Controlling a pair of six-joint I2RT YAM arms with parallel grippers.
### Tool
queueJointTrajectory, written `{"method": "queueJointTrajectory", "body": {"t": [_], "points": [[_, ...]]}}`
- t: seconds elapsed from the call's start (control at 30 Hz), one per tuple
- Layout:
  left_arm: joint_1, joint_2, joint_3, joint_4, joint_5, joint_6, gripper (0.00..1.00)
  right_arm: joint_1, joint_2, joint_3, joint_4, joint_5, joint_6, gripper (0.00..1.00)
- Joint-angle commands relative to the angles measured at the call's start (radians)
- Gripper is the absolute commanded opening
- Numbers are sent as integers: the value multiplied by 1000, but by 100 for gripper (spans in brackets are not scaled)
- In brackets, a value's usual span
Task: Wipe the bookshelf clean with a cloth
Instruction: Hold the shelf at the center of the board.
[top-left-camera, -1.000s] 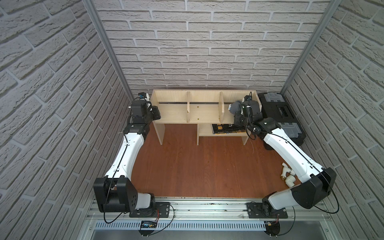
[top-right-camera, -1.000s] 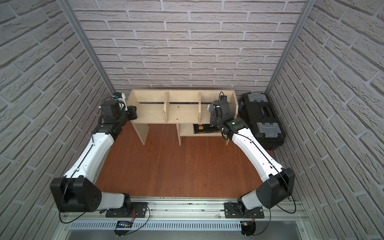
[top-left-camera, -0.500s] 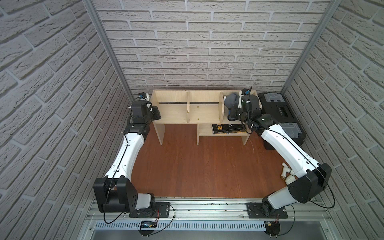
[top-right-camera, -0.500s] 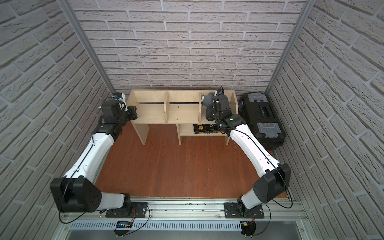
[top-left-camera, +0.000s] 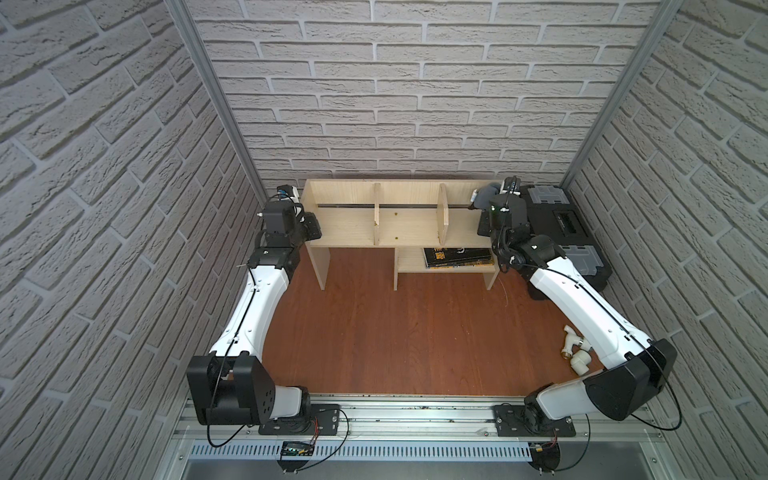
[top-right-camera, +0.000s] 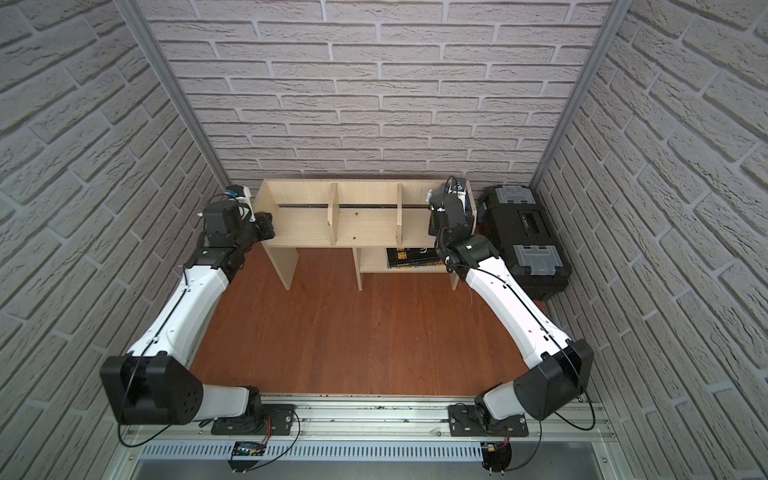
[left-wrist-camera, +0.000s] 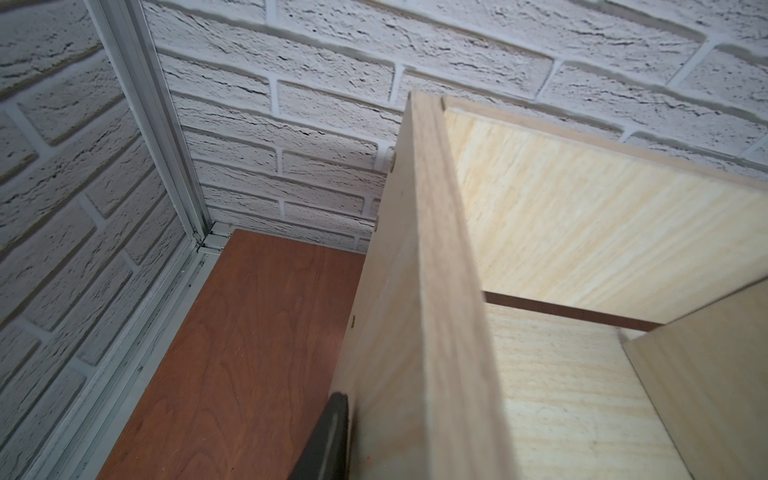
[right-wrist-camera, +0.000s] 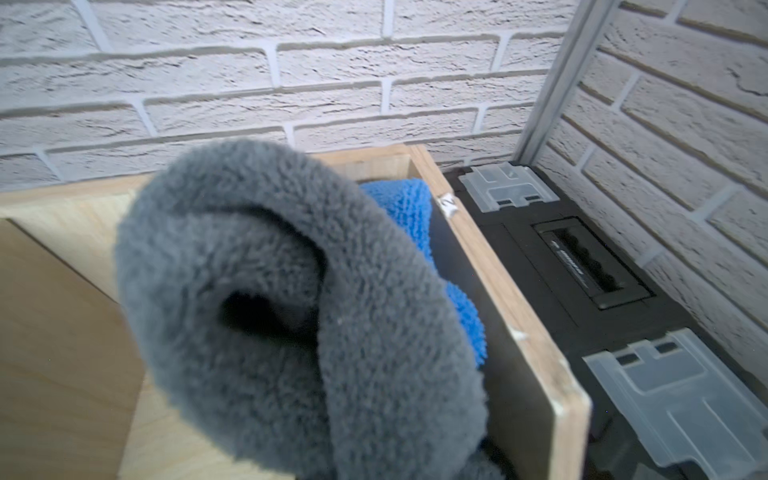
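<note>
R gripper (top-left-camera: 494, 197) pinches fluffy grey-and-blue cloth (right-wrist-camera: 299, 316) in right-end top compartment of low light-wood bookshelf (top-left-camera: 407, 220).
Black toolbox (top-left-camera: 565, 224) w/ grey latches just beside that end; L gripper (top-left-camera: 311, 224) at left end panel, grip can't tell.

Both arms reach from the near edge of the red-brown wooden tabletop (top-left-camera: 395, 332) to its far edge.

The white-and-black left arm (top-left-camera: 257, 307) runs towards the far-left corner. Its left gripper (top-left-camera: 311, 226) straddles the end panel of the light-wood bookshelf (top-left-camera: 409, 220), with one dark finger (left-wrist-camera: 328, 436) flat against the panel's outer face and the other hidden. The right arm (top-left-camera: 582, 307) runs towards the far-right corner with its wrist bent down. The right gripper (top-left-camera: 494, 199) is clamped on the bunched grey-and-blue fleece cloth (right-wrist-camera: 291, 311), which covers its fingers.
</note>
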Motion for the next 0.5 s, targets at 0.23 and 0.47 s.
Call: {"method": "queueJointTrajectory", "body": {"t": [0.23, 0.47], "points": [[-30, -11, -31, 1, 49, -2, 25, 34, -98, -159, -51, -112, 139, 3], [-36, -13, -33, 0, 48, -2, 25, 38, -90, -181, 7, -354, 245, 3]]}}
